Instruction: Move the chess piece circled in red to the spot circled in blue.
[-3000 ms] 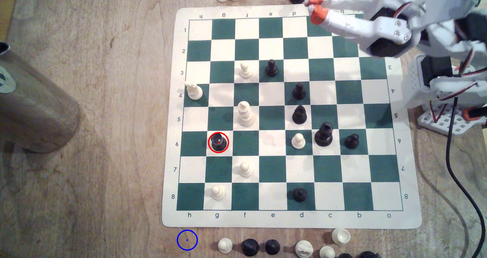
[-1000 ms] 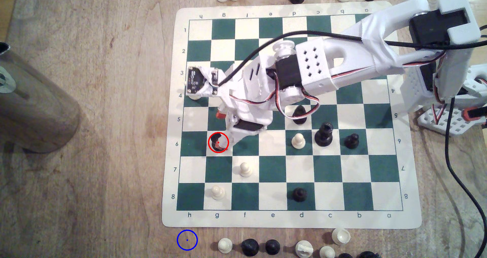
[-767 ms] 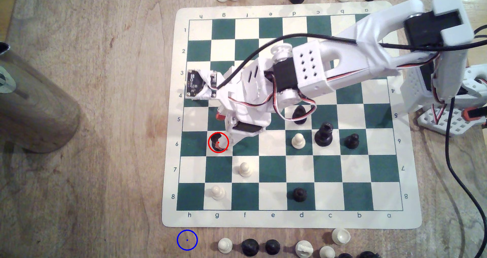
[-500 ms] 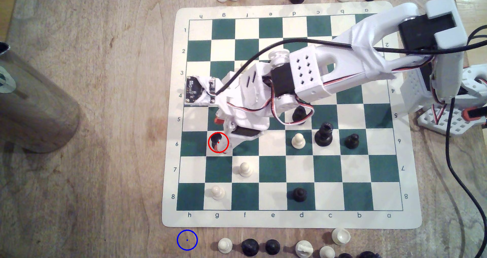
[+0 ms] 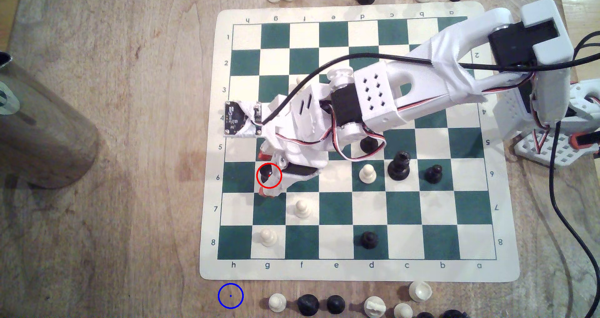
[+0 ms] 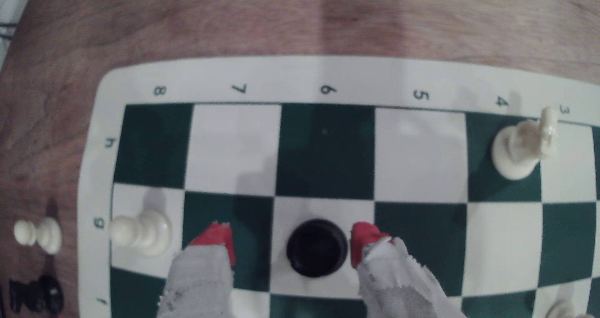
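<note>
The chess piece circled in red is a stout black piece with a flat round top, standing on white square g6 of the chess mat. My gripper hangs over it, open, with one red-tipped finger on each side. In the wrist view the black piece stands between the red fingertips. One tip is close against it and the other is a clear gap away, so my gripper holds nothing. The spot circled in blue lies on bare wood just off the mat's h8 corner.
White pawns stand on g8 and f7, between the piece and the mat's near edge. A row of captured pieces lies to the exterior view's right of the blue ring. A tall cylinder stands at the exterior view's far left.
The arm swung from the mat's far edge to g6 and came down. In the last half second the fingers dropped lower around the black piece.
</note>
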